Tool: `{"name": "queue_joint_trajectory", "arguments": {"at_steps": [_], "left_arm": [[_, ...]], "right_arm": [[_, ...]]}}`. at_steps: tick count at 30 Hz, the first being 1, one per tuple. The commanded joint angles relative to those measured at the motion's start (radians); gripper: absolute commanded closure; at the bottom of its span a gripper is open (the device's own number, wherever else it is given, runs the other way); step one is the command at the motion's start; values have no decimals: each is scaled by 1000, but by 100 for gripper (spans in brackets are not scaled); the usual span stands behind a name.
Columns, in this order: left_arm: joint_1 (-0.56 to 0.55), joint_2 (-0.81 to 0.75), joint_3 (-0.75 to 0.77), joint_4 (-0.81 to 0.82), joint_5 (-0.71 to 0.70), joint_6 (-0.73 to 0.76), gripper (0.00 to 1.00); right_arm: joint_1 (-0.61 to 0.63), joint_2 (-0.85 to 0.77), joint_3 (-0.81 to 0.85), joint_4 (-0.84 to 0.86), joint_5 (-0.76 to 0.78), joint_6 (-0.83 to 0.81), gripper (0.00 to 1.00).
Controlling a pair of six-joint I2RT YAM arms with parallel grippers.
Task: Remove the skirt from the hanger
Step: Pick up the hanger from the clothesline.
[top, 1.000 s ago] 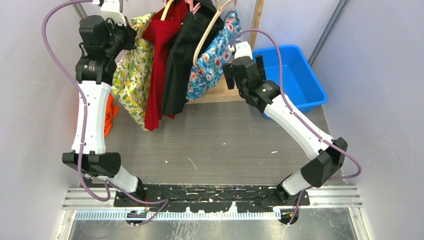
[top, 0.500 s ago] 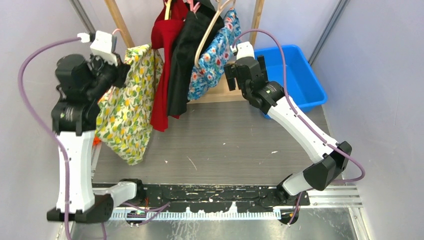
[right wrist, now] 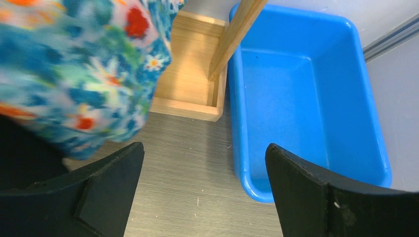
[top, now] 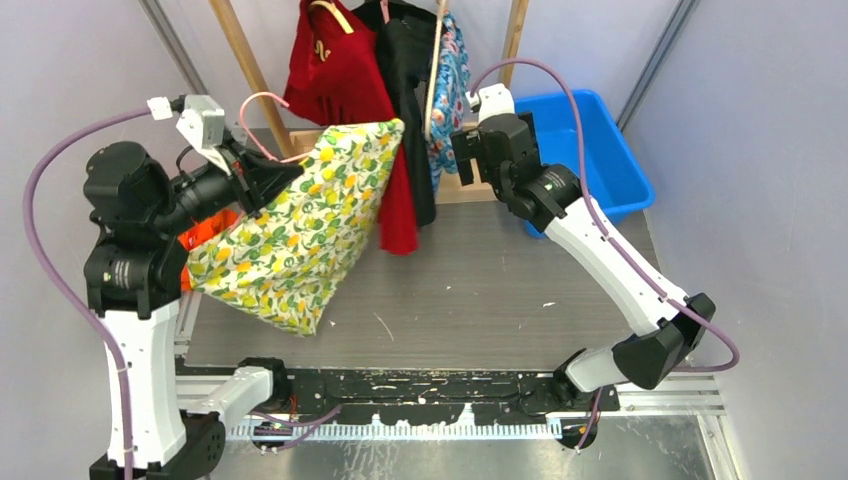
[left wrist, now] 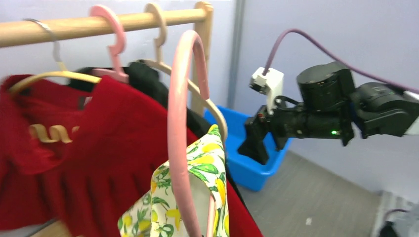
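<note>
The grey counter lies under a wooden rail that carries a red garment, a black garment and a blue floral garment. The lemon-print skirt hangs apart from these, off the rail and out over the left side of the counter, with its hem just above the surface. A blue bin stands at the far right, beside the rail's post.

The left gripper reaches in at the skirt's waist. Its jaws are closed, and by the look of it they are clamped on the pink hanger, whose hook stands free in the air. The right gripper hovers between the floral garment and the bin with its jaws spread wide, holding nothing.

By my reading, lifting the hanger clear of the rail is done. The skirt is not yet off the hanger, so pulling it free is what remains, most likely a job for the empty right gripper.

A gold mark on the red garment's front is too blurred to read. A small label shows inside its collar.
</note>
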Motion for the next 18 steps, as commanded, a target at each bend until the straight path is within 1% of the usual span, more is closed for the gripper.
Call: {"name": "queue_joint_trajectory", "arguments": {"at_steps": [1, 4, 6, 14, 18], "left_arm": [[-6, 38, 48, 182, 230, -139, 100], [-6, 61, 21, 370, 340, -293, 100], [-10, 92, -1, 474, 365, -362, 100], [-25, 196, 5, 501, 341, -360, 100], [-44, 221, 7, 473, 311, -342, 100]], "right_arm": [[1, -74, 70, 20, -9, -43, 1], [1, -83, 79, 14, -48, -55, 0], [1, -94, 93, 4, -79, -60, 0], [0, -179, 118, -77, -221, -63, 0], [1, -188, 180, -134, -300, -24, 1]]}}
